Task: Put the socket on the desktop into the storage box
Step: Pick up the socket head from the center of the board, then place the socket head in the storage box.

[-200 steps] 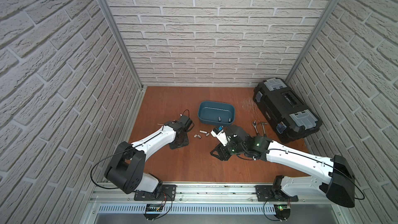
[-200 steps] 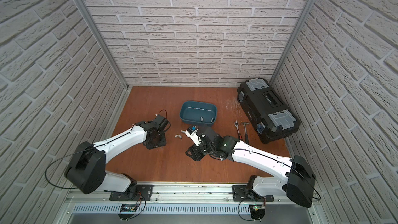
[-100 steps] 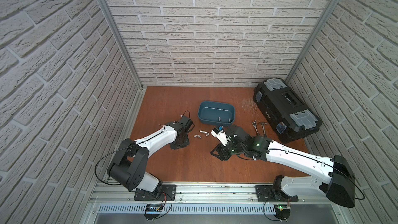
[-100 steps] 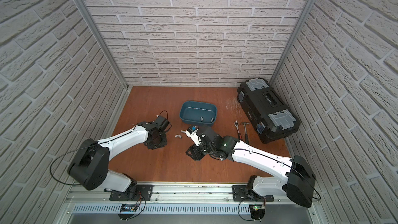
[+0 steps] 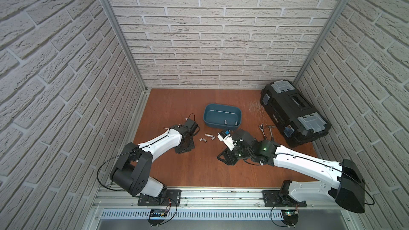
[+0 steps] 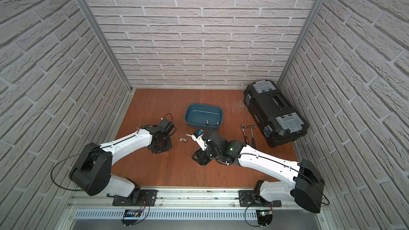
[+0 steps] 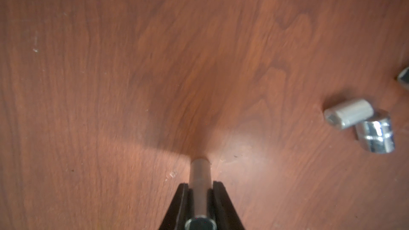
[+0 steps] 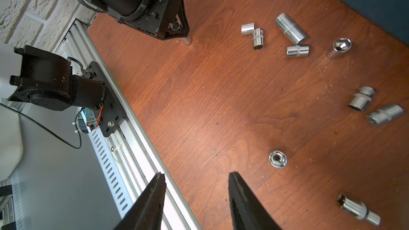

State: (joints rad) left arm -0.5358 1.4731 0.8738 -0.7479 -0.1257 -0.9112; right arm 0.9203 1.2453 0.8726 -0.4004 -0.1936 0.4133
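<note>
My left gripper [image 7: 201, 184] is shut on a slim silver socket [image 7: 200, 173] that stands on end, its lower end on the reddish-brown desktop [image 5: 199, 173]. From the right wrist the same left gripper [image 8: 184, 34] shows with the socket's tip [image 8: 188, 40] poking out below it. Several other sockets [image 8: 292, 32] lie loose on the wood between the arms, also visible in a top view [image 5: 208, 134]. The teal storage box [image 5: 221, 126] sits behind them and holds two sockets [image 5: 225, 121]. My right gripper [image 8: 196, 174] hangs open and empty above the desktop's front part.
A black toolbox [image 5: 292, 116] stands at the back right, with a ratchet wrench [image 5: 263, 130] and a hammer [image 5: 271, 132] beside it. A flanged nut [image 8: 278, 159] lies near my right gripper. An aluminium rail [image 5: 221, 193] runs along the front edge. Brick walls enclose three sides.
My left gripper's jaws have closed on the upright socket, and the left arm has shifted slightly. The right arm has not moved.
</note>
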